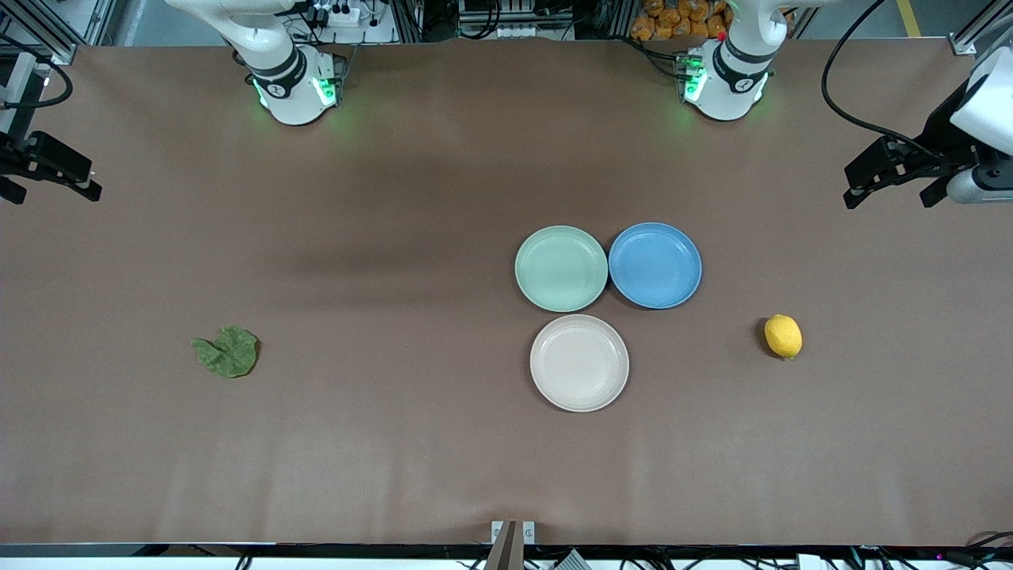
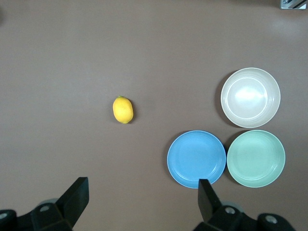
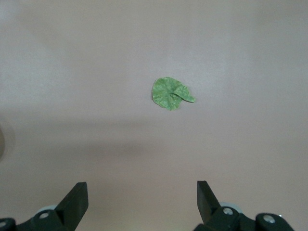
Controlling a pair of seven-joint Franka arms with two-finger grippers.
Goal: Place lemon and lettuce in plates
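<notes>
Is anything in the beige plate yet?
No. The beige plate shows a bare inside, and so does the mint plate. The lemon and lettuce lie on the table. Nothing covers them.

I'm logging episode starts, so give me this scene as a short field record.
lemon: on table, toward left arm's end, beside no plate
lettuce: on table, toward right arm's end
mint plate: empty
beige plate: empty, nearer the front camera
blue plate: empty
left gripper: open, raised
right gripper: open, raised
</notes>
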